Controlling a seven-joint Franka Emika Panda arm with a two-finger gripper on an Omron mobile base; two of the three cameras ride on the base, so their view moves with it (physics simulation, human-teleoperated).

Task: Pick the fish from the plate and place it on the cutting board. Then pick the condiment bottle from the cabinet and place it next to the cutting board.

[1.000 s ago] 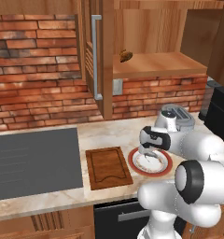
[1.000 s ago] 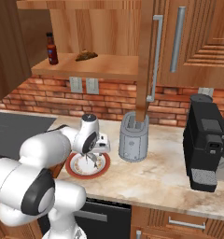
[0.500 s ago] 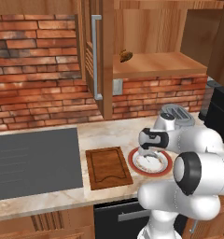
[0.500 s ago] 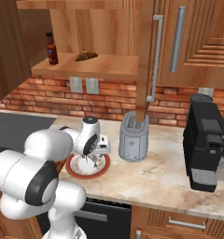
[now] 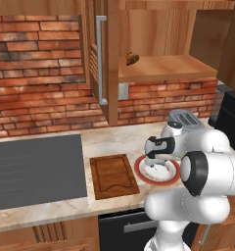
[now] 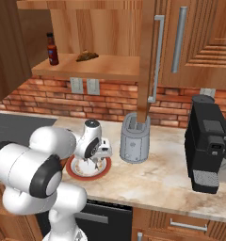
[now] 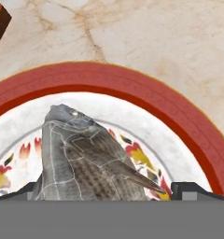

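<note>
With its jaws spread wide and nothing held, the pincer [image 7: 112,193] hangs just over the fish [image 7: 81,158] lying on the plate [image 7: 179,126] right beneath it, where an off-centre closing could squirt the slender fish sideways.

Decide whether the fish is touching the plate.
Touching: the hand view shows the fish lying flat on the plate, no gap beneath.
</note>
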